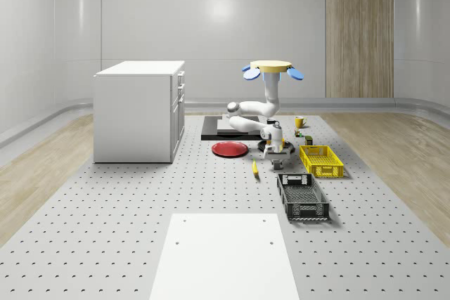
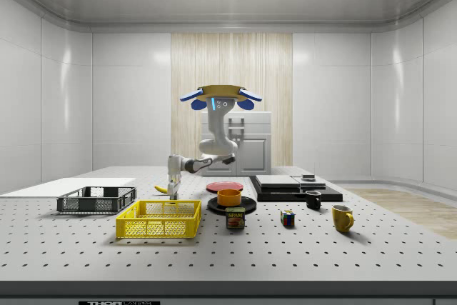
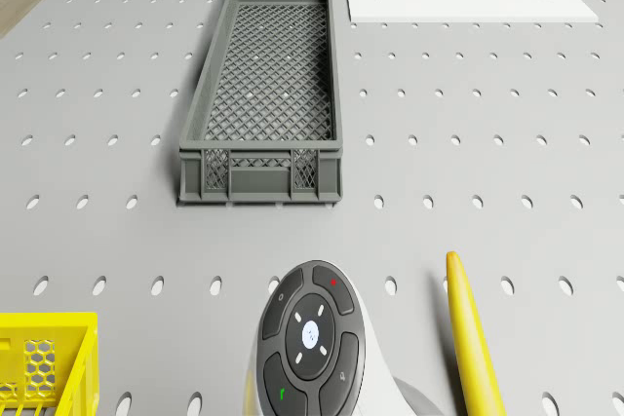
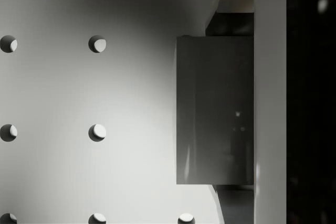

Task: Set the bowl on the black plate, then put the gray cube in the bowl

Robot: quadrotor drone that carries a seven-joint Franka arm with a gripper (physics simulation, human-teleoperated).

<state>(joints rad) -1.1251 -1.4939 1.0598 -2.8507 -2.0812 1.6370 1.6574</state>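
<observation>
- Bowl (image 2: pixel 229 196): orange, upright, open side up, seated on the black plate (image 2: pixel 214 207) in the side view.
- Black plate: round, flat on the perforated table, just in front of the red plate as the side view shows it.
- Gray cube (image 4: pixel 214 109): plain, smooth-faced, resting on the table in the wrist view.

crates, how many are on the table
2: a yellow crate in front of the black plate in the side view, and a dark gray crate to its left. None seem hidden.
</observation>
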